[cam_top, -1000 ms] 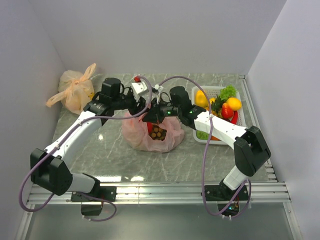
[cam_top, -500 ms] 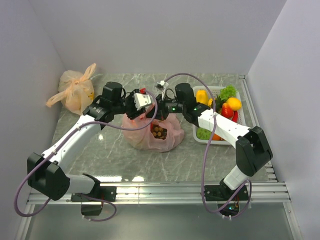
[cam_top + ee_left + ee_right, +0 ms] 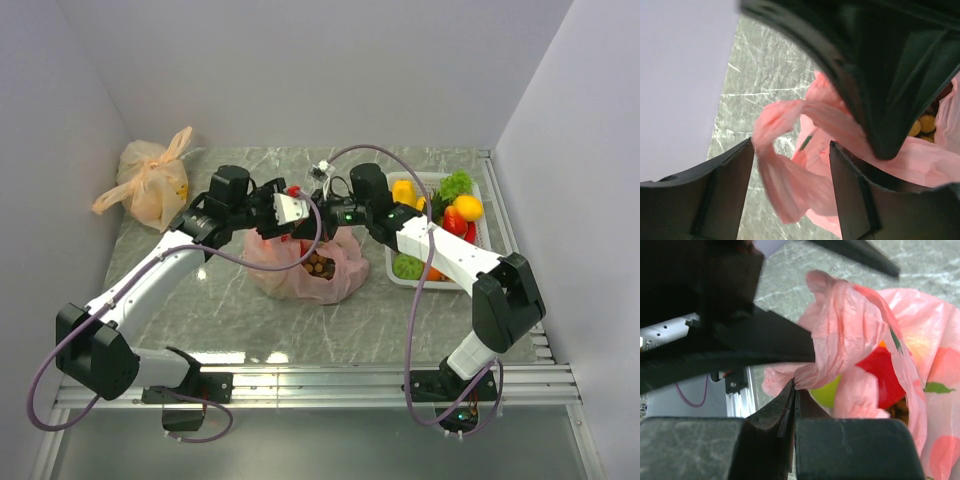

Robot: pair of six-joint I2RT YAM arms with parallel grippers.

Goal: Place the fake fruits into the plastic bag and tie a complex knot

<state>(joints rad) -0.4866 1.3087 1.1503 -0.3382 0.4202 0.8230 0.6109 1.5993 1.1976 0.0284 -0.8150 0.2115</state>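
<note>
plastic bag (image 3: 280,277) partly hidden, inner fruits (image 3: 318,265) barely discernible

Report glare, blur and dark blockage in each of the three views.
Top external: sharp and evenly lit, with pale glare patches on the table toward its near edge. Left wrist: a black housing close to the lens fills the upper right; the plastic bag looks soft. Right wrist: dark blurred shapes cover the left; the bag's folds are sharp.
</note>
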